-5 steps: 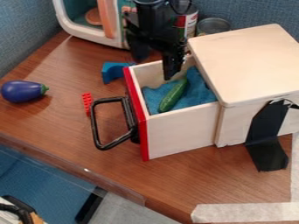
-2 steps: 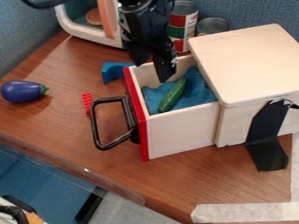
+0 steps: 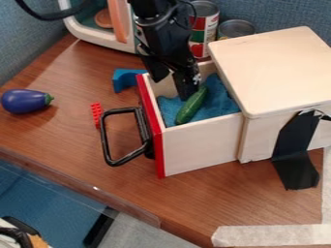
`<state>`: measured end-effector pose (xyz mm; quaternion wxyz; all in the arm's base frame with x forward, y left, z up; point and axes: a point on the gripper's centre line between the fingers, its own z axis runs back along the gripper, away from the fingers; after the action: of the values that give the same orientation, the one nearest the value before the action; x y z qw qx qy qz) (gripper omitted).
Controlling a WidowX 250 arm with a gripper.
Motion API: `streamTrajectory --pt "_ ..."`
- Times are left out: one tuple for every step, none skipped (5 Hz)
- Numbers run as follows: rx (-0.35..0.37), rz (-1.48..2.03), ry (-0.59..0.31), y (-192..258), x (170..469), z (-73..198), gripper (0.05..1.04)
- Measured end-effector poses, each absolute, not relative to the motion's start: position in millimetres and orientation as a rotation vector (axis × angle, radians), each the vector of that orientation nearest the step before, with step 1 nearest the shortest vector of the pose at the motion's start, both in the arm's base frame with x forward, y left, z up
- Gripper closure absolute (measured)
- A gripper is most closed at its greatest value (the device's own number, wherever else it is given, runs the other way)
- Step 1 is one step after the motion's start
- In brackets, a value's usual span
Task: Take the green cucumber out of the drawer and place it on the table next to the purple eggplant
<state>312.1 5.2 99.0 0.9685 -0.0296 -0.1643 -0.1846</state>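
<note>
The cucumber (image 3: pixel 191 106) lies inside the open drawer (image 3: pixel 200 145), on a blue cloth (image 3: pixel 219 104), just below and a little right of the black gripper (image 3: pixel 173 87); its upper end is right beside the nearer fingertip, and whether they touch cannot be told. The gripper's two fingers stand well apart with nothing between them, the right one down in the drawer and the left one near its red front (image 3: pixel 150 126). Left of the gripper is a blue block (image 3: pixel 123 80), farther out and lower are a red toy piece (image 3: pixel 97 114) and the black drawer handle (image 3: pixel 107 140), and well off to the left lies an eggplant (image 3: pixel 24 101). The wooden box (image 3: pixel 275 68) stands to its right, with two cans (image 3: pixel 204 24) behind it. Compared with the frame just before, the gripper is lower, closer to the cucumber, which has not moved.
</note>
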Motion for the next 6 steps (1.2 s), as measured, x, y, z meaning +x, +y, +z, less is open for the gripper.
streamTrajectory --pt "-0.061 -0.362 -0.331 2 314 94 0.083" --pt "-0.056 -0.359 -0.331 -1 317 89 0.083" --pt "-0.046 -0.359 -0.318 -3 319 81 0.083" --pt "-0.039 -0.357 -0.312 -3 321 73 0.083" --pt "-0.032 -0.358 -0.304 -4 323 68 0.107" --pt "-0.024 -0.359 -0.303 -3 324 64 0.218"
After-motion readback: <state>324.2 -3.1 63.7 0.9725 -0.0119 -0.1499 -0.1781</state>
